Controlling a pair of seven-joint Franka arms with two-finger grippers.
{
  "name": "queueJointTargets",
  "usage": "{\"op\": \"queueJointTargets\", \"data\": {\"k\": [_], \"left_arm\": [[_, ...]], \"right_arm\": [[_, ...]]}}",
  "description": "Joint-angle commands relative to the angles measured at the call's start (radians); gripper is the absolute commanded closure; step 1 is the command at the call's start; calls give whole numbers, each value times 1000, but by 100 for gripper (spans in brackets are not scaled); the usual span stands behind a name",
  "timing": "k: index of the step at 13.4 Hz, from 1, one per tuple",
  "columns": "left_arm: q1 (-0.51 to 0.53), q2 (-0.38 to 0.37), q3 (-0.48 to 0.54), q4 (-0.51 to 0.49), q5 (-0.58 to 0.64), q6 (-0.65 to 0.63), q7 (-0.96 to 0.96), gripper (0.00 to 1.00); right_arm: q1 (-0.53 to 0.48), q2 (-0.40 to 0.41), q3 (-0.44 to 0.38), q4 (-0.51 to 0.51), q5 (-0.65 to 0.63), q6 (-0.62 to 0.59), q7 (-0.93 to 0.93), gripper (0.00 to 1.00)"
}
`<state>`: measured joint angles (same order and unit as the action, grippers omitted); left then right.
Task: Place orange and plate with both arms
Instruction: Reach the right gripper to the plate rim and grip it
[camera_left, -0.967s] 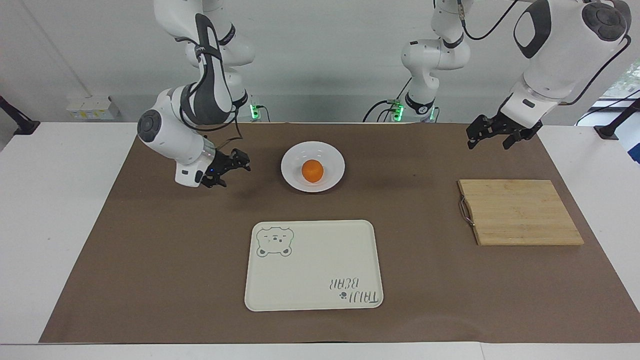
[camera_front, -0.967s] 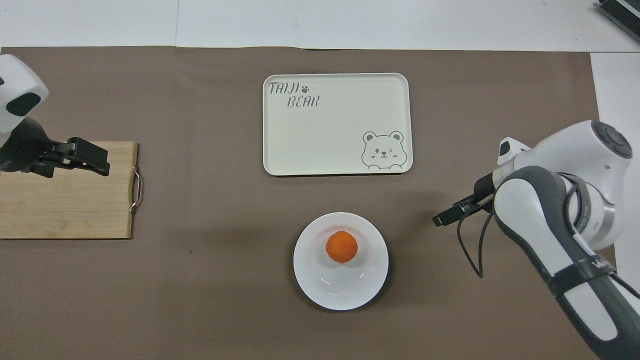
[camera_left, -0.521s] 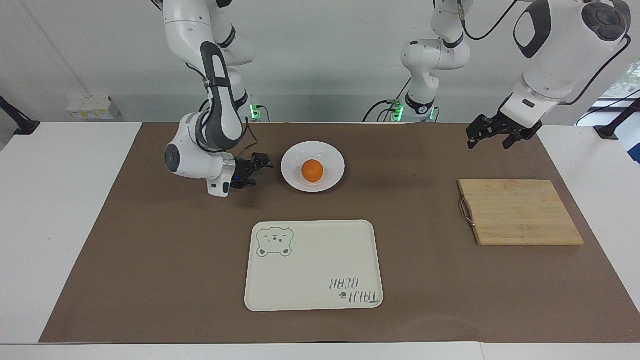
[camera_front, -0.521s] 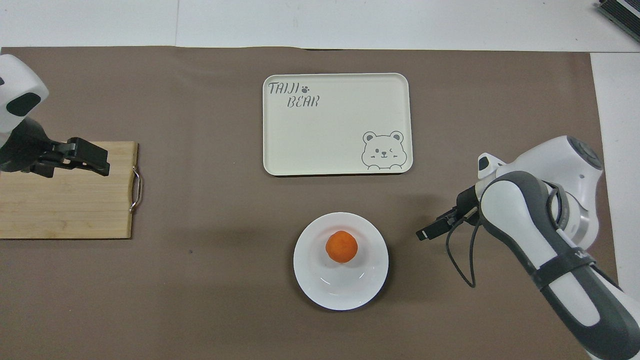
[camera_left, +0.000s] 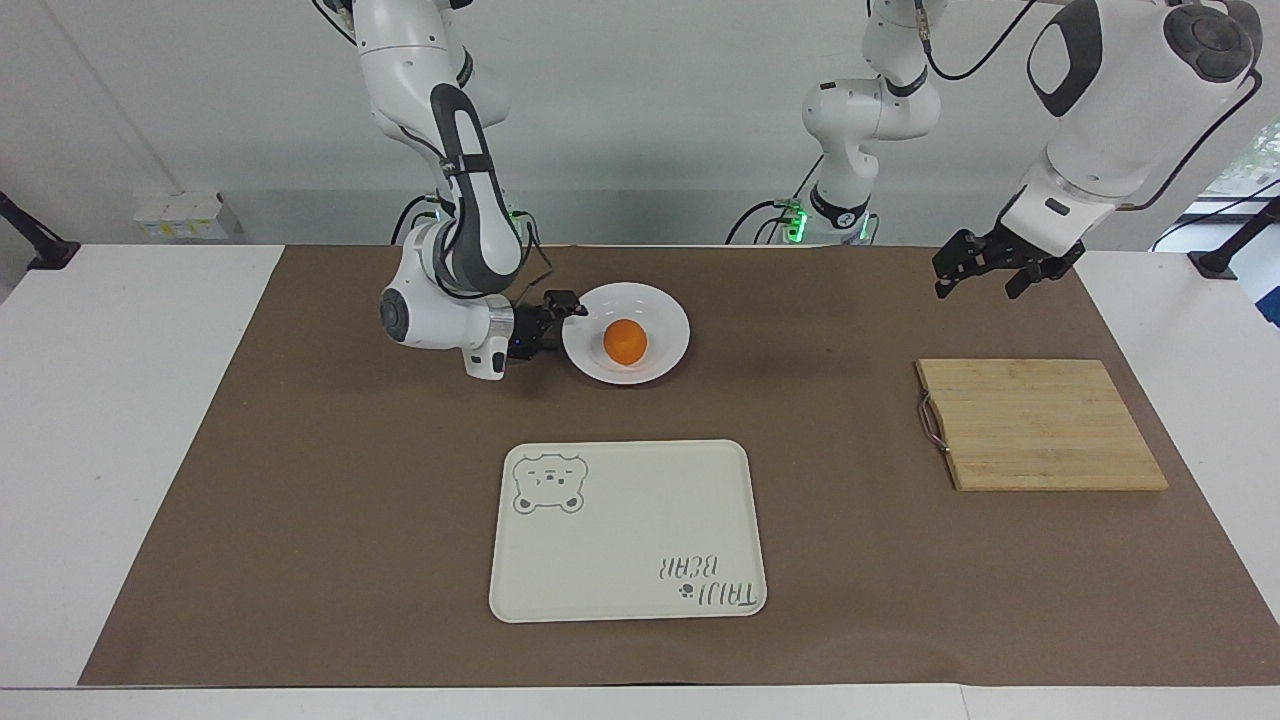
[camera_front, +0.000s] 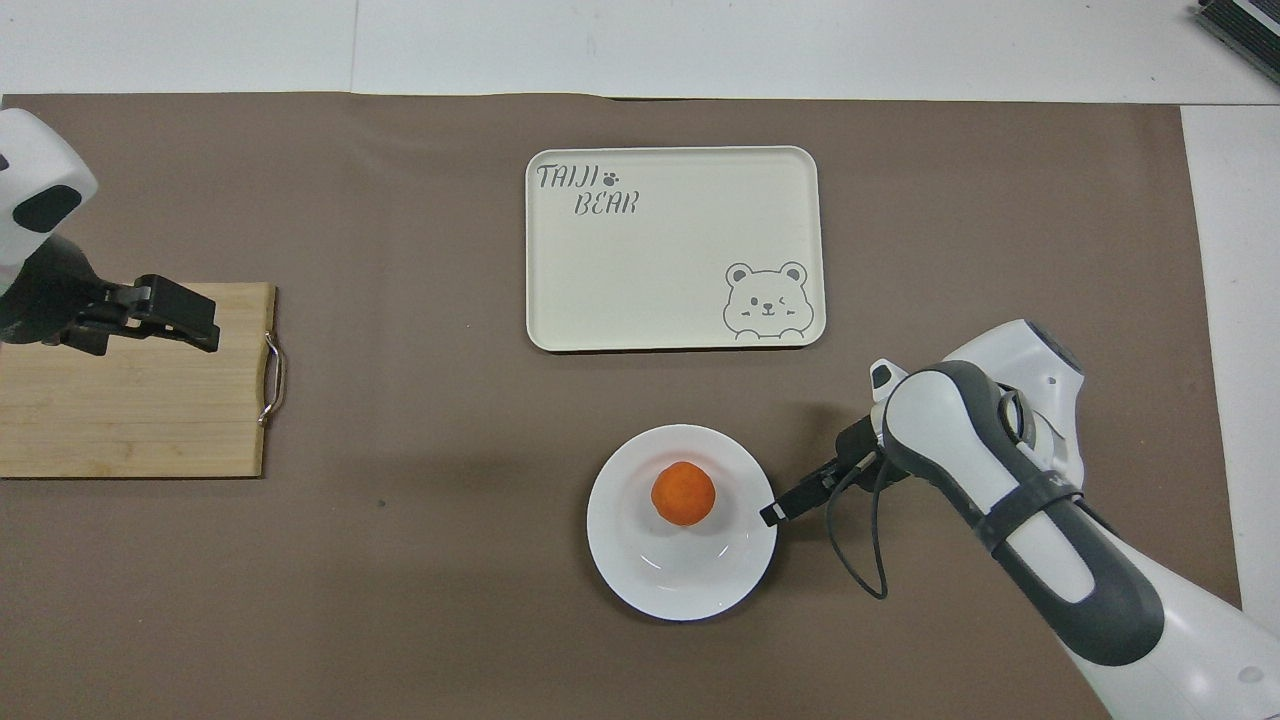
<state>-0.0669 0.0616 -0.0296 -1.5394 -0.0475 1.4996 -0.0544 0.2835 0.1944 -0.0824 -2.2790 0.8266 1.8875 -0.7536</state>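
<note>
Plate (camera_left: 672, 318) (camera_front: 640, 575) sits on the brown mat (camera_left: 300, 480) (camera_front: 420, 560) on the tabletop (camera_left: 120, 400), on the robots' side of the tray (camera_left: 620, 560) (camera_front: 660, 260). Orange (camera_left: 625, 341) (camera_front: 683, 493) lies in the plate, about centred. Tray holds nothing; only a printed bear and lettering on it.

Right jaws (camera_left: 566, 310) (camera_front: 775, 511) low, level with the plate, tips at its rim on the side toward the right arm's end; contact cannot be told. Jaws apart, nothing between them. Orange lies just past the tips, inside the plate.

Left jaws (camera_left: 972, 268) (camera_front: 180, 315) raised, apart, holding nothing, near the handle edge of the board (camera_left: 1040, 425) (camera_front: 130, 420). Board bare. Plate and orange well away from these jaws.
</note>
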Motion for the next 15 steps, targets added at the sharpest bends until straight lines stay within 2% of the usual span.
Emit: {"op": "queueJointTargets", "data": {"k": [1,2,3,4,11,15], "left_arm": [[10,-17,-7,-15,11,-7,4,0],[10,-17,-7,-15,11,-7,4,0],[10,-17,-7,-15,11,-7,4,0],[10,-17,-7,-15,11,-7,4,0],[10,-17,-7,-15,11,-7,4,0],[10,-17,-7,-15,11,-7,4,0]], "right_arm": [[26,-39,-3,-42,34,53,8,12],[29,-39,-3,-43,34,56,19,77],[45,-38,-3,-42,34,65,122,100],[57,-38,-3,-42,34,76,228,100],[-1,-35,-5,-42,66,64,255,100],[-13,-33,-5,-24,137,-20,338,100]]}}
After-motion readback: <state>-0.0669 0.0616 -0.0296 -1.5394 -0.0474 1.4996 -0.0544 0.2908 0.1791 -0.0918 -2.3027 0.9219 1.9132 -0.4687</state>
